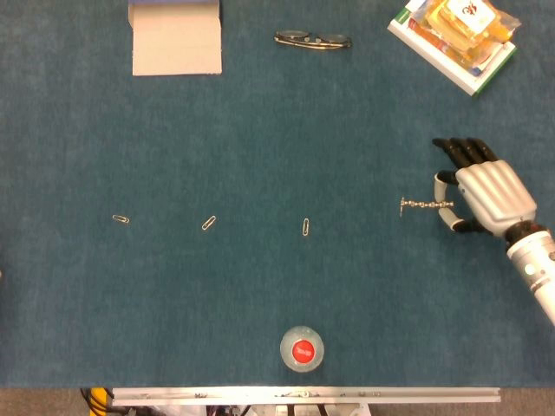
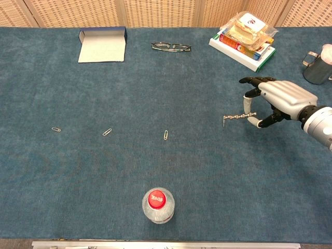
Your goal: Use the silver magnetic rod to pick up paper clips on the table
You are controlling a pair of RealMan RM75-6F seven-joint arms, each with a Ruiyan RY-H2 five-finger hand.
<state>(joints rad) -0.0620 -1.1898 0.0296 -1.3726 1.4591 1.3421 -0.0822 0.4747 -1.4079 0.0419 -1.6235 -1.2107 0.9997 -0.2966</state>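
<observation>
The right hand (image 1: pixel 487 192) is at the right side of the blue-green felt table (image 1: pixel 260 130), its silver back turned up and its black-tipped fingers (image 1: pixel 460 149) stretched toward the far edge. It pinches the silver magnetic rod (image 1: pixel 427 205) between the thumb and a finger at the rod's right end, while the other fingers stay spread. The rod runs level, pointing left away from the palm. In the chest view the same hand (image 2: pixel 277 101) holds the rod (image 2: pixel 236 118) clear of the felt, and a paper clip (image 2: pixel 224 123) hangs down from its left tip; in the head view that clip (image 1: pixel 402 206) shows as a short cross-piece at the rod's end.

Three more paper clips lie flat in a rough row across the middle of the table: one (image 1: pixel 306 227) near the centre, well left of the rod, one (image 1: pixel 209 223) further left, and one (image 1: pixel 121 219) furthest left.

A clear plastic bottle with a red cap (image 1: pixel 302 349) stands at the near edge, near the centre. At the far edge lie an open cardboard box (image 1: pixel 175 37) on the left, folded eyeglasses (image 1: pixel 313 40) in the middle, and a stack of books topped by a wrapped packet (image 1: pixel 455 35) on the right. A metal cup (image 2: pixel 315 66) stands at the far right edge in the chest view.

The left hand appears in neither view.
</observation>
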